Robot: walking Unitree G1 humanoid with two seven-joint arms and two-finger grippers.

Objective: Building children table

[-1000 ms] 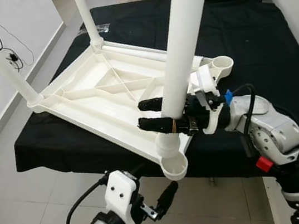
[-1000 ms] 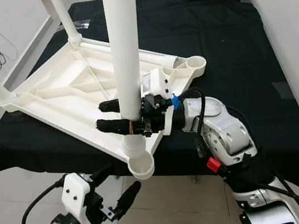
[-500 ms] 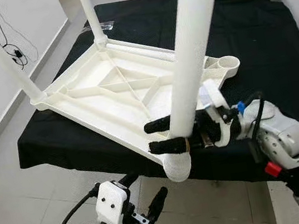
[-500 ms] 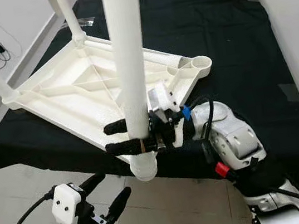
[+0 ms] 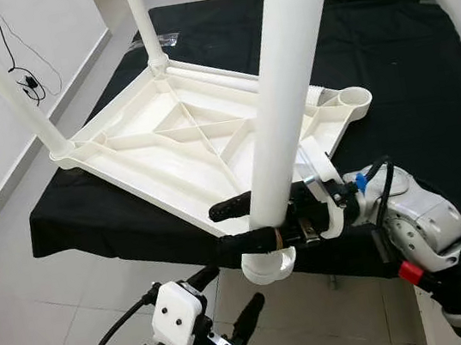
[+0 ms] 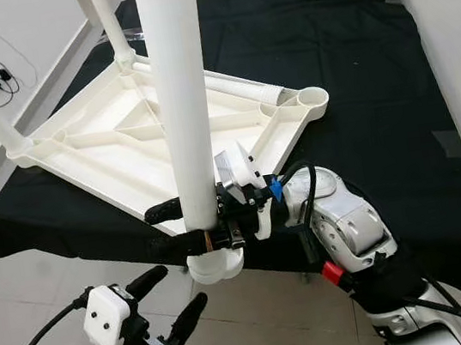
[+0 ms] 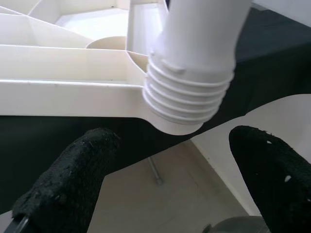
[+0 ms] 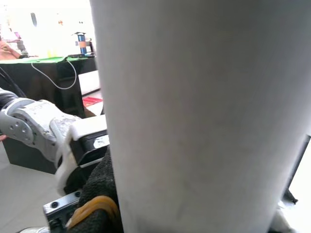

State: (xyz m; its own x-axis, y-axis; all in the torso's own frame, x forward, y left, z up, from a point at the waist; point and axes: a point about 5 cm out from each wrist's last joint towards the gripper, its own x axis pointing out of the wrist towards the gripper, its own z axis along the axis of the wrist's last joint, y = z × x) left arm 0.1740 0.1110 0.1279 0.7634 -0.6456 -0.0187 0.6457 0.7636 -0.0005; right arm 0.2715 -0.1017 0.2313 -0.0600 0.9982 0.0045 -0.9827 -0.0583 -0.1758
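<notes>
The white plastic table (image 5: pixel 156 140) lies upside down on a black-covered surface. Two white legs (image 5: pixel 2 85) (image 5: pixel 141 21) stand in its left corners. My right gripper (image 5: pixel 249 224) is shut on a third white leg (image 5: pixel 287 86) and holds it nearly upright at the table's near corner. The leg's threaded end (image 7: pixel 187 97) hangs just outside the table rim, beside the near corner socket (image 7: pixel 108 43). My left gripper (image 5: pixel 228 299) is open below the table edge, under the threaded end, with its fingers (image 7: pixel 73 179) apart and touching nothing.
Another white leg (image 6: pixel 240 90) lies along the table's far edge, ending by the empty right corner socket (image 5: pixel 357 98). The black cover (image 5: pixel 384 37) stretches right and back. Tiled floor (image 5: pixel 52 312) lies below. A white wall with hanging cables (image 5: pixel 21 78) stands at left.
My right gripper has brought the leg lower and nearer, out past the near corner. The left gripper stays low beneath it. The camera has shifted slightly.
</notes>
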